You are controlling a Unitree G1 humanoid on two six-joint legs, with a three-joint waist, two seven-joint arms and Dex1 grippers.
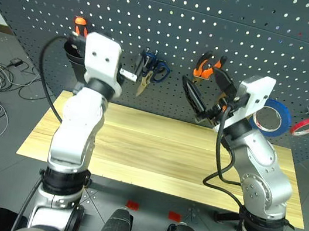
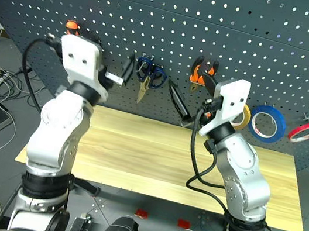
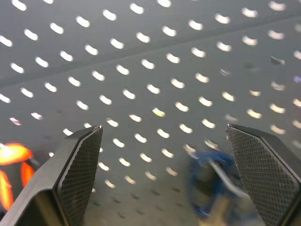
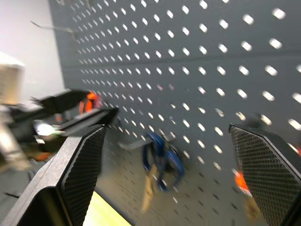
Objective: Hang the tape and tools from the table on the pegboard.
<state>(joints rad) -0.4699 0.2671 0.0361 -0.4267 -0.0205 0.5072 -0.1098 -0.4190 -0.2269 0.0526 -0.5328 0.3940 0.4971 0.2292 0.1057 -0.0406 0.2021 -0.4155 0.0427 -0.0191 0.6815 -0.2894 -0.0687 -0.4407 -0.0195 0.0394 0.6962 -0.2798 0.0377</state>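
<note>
- The pegboard (image 1: 176,18) fills the wall behind the desk; everything the task names appears already hung on it, so the job looks close to finished, and the main risk now is an arm knocking something loose as it pulls away.
- The table (image 1: 154,151), a bare light wooden top, runs along the pegboard's foot; anything dislodged would drop onto its far edge or behind it.
- The left gripper (image 3: 164,174) hovers close to the board with its fingers spread wide and empty; a sideways drift could catch the scissors (image 1: 152,70) hanging just beside it.
- The right gripper (image 1: 206,91) is likewise splayed and holding nothing, raised before the board above the table's far edge; the pliers (image 1: 206,68) hang just above it, and a lift could nudge them off their hook.
- The tape (image 2: 243,117), yellow-tan, hangs behind the right wrist, next to a blue roll (image 2: 268,123); a swing of that wrist toward the board could brush it free.
- The screwdriver (image 1: 80,25) shows its orange handle above the left hand, near the pegboard's left end; it seems least at risk.
</note>
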